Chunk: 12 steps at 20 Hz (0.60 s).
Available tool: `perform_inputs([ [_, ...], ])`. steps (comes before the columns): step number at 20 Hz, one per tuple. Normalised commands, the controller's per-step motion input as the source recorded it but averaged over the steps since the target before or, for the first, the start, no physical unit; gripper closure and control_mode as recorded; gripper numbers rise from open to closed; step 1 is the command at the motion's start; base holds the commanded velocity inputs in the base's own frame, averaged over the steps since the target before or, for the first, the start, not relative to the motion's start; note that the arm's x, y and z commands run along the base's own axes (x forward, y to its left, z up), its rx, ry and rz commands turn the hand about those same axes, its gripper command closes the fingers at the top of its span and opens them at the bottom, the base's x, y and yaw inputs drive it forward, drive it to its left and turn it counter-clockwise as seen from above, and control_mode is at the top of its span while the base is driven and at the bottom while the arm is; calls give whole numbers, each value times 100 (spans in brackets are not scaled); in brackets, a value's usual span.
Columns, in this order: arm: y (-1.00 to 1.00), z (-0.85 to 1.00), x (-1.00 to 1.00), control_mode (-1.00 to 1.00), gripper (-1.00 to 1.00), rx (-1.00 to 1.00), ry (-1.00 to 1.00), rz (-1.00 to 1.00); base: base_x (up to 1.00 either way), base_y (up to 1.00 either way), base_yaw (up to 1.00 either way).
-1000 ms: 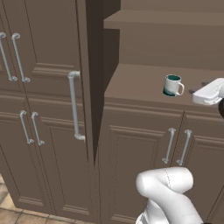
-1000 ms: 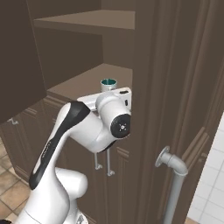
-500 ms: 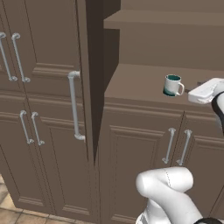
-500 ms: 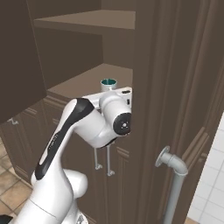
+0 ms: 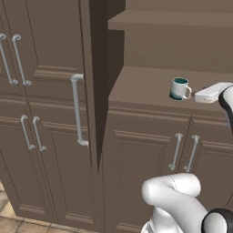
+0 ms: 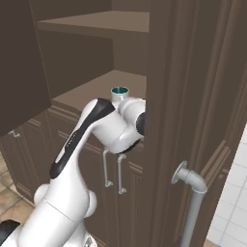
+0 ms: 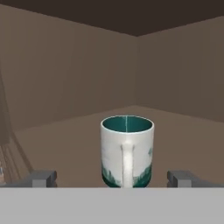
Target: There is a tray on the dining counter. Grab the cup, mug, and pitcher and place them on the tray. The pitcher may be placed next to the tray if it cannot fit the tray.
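Mug stands upright on the open cabinet's shelf, handle facing the hand; end effector is spread fully wide, empty, fingertips flanking the mug but short of it; this looks like the reach-in for the mug; next, push forward and close.

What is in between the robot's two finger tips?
The mug stands upright between the open gripper's finger tips in the hand view, its white handle facing the camera. Bare brown shelf shows on each side; neither tip touches it.
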Motion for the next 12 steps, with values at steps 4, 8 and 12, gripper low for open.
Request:
perform_inputs([
  [4,-2,-24,32,-100,-100,0,2,7,0,0,0],
  [8,0,-38,41,-100,-100,0,0,11,0,0,0],
  [12,1,-23,48,-100,-100,1,0,17,0,0,0],
])
